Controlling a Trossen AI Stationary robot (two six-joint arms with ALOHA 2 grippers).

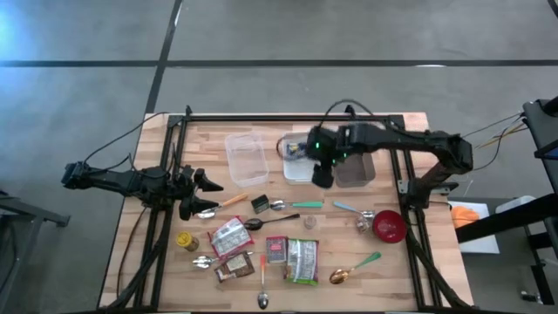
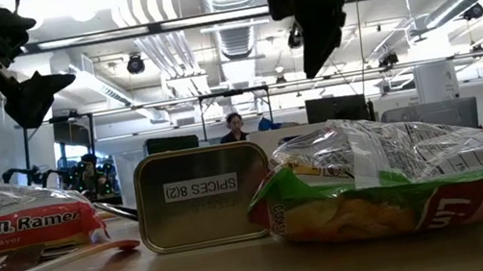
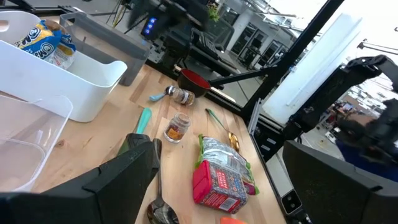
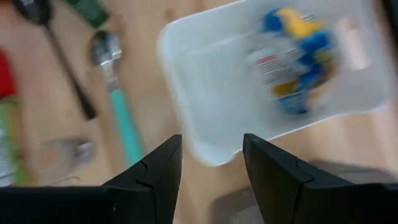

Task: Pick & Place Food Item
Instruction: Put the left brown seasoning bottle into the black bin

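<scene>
Right gripper: you see it above the near edge of the white plastic bin, fingers parted, holding nothing.
Food item: blue-and-yellow snack packet lies inside that bin.
Left gripper: spread wide, empty, at the table's left.

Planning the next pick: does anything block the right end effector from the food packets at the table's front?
Nothing visible does. The right end effector hangs open above the white bin; only flat spoons and a few small items lie before the packets.
</scene>
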